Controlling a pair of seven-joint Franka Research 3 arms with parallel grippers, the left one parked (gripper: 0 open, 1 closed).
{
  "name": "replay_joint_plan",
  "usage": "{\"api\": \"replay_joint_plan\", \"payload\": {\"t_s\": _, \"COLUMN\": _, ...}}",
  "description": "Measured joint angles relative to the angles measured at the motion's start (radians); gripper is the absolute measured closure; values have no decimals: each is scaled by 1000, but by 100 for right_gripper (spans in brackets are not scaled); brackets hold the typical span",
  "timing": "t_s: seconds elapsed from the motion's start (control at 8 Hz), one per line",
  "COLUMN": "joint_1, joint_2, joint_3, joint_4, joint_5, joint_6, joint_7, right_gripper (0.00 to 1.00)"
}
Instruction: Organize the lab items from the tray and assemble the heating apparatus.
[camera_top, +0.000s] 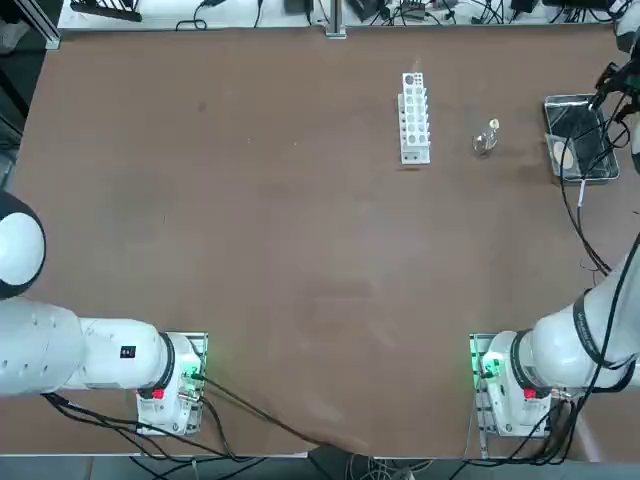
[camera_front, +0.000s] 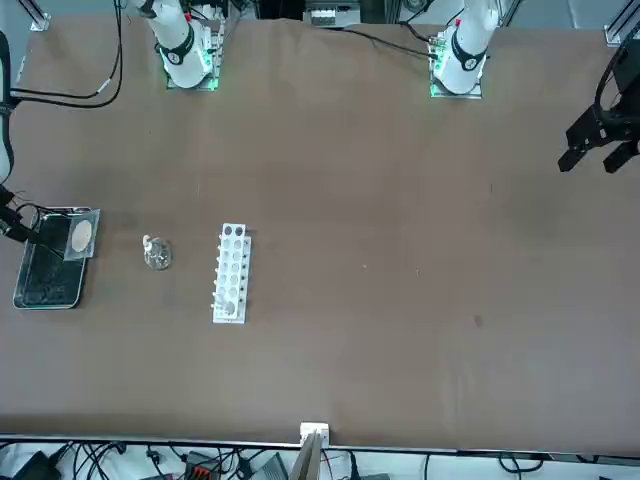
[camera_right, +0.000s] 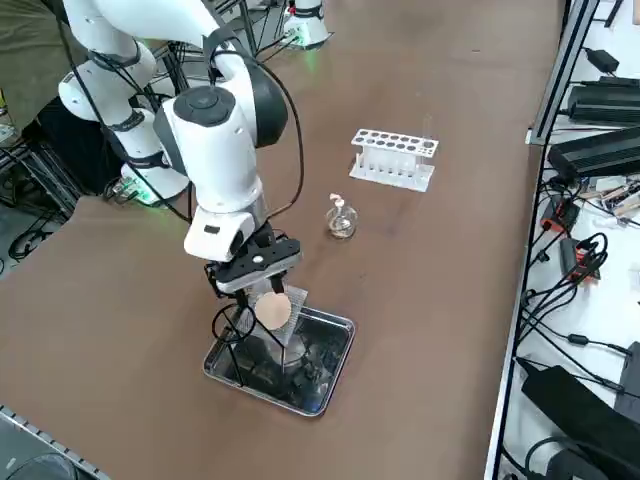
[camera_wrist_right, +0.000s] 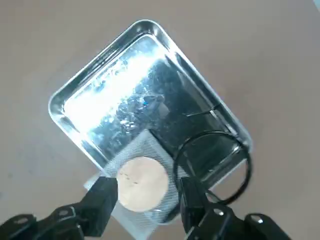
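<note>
The shiny metal tray (camera_wrist_right: 65, 102) lies at the table's far right edge (camera_top: 582, 176). The grey mesh pad with its tan centre (camera_wrist_right: 142, 182) leans tilted over the tray's rim, and my right gripper (camera_wrist_right: 147, 189) is shut on it, one finger on each side edge. The black wire ring tripod (camera_wrist_right: 212, 167) stands in the tray right beside the pad (camera_right: 272, 308). The clear glass burner (camera_top: 485, 138) stands upright on the table between the tray and the rack, apart from my gripper (camera_right: 262, 285).
A white tube rack (camera_top: 414, 117) lies left of the burner. Cables and equipment crowd the bench beyond the table's right edge (camera_right: 590, 250). The brown tabletop stretches wide toward the arm bases.
</note>
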Motion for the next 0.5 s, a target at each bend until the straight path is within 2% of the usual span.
{"api": "replay_joint_plan", "payload": {"t_s": 0.5, "joint_1": -50, "joint_2": 24, "joint_3": 0, "joint_4": 0, "joint_5": 78, "joint_6": 12, "joint_7": 21, "right_gripper": 24}}
